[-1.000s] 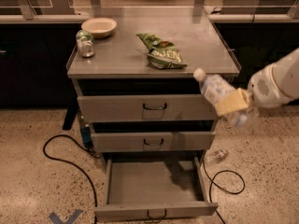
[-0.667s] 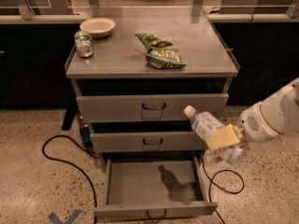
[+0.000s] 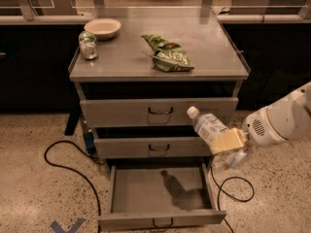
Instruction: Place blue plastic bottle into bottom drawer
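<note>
Far left, a black cable (image 3: 58, 161) loops over the speckled floor beside the grey cabinet (image 3: 146, 64), with a blue tape mark (image 3: 68, 225) at the bottom edge. On the cabinet top, a green-topped can (image 3: 88, 45) stands at the front left, and a pale bowl (image 3: 102, 28) sits just beside it, behind and to the right. A green chip bag (image 3: 167, 55) lies crumpled near the middle of the top.

Below the top, the top drawer (image 3: 160, 111) and middle drawer (image 3: 154, 147) sit pushed in. The bottom drawer (image 3: 160, 220) is pulled out wide, and its tray shows only a dark bottle-shaped shadow (image 3: 175, 188) right of centre.

The blue plastic bottle (image 3: 206, 125) is in the air, not in the drawer. It is tilted, white cap up and to the left, in front of the right ends of the top and middle drawers and above the right side of the open tray. The gripper (image 3: 227, 141) has its yellowish pads clamped on the bottle's lower body and hangs just right of the middle drawer front. The white arm (image 3: 282, 120) reaches in from the right edge. A second black cable (image 3: 235, 191) curls on the floor below the gripper, right of the open drawer.
</note>
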{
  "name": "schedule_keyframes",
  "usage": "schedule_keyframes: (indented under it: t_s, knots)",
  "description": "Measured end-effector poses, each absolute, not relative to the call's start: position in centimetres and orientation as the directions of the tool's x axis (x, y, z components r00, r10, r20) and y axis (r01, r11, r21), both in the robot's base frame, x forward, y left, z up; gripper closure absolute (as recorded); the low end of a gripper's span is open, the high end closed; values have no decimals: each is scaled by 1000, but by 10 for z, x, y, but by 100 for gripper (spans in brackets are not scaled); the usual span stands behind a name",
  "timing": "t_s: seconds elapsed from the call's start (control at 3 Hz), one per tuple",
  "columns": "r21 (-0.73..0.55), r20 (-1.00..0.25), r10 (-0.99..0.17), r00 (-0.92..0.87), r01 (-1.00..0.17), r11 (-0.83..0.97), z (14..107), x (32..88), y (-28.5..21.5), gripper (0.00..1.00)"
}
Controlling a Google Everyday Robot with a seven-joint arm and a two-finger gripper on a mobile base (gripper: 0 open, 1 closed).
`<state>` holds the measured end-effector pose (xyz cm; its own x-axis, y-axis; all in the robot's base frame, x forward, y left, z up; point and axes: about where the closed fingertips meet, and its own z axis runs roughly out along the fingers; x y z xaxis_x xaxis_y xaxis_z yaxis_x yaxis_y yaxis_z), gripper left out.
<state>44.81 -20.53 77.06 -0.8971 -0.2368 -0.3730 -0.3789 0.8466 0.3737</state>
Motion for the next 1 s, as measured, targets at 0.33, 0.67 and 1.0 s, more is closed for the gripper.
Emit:
schedule_keyframes:
  t_s: [0.33,0.67,1.0]
  knots:
    - [407,-286,-224,-931,-330,852,723,426,-204,100]
    - [379,-177,-213,-961,-266,886,626,401,-201,100]
    - [384,-185,-207,-961,-265,884,625,404,-199,100]
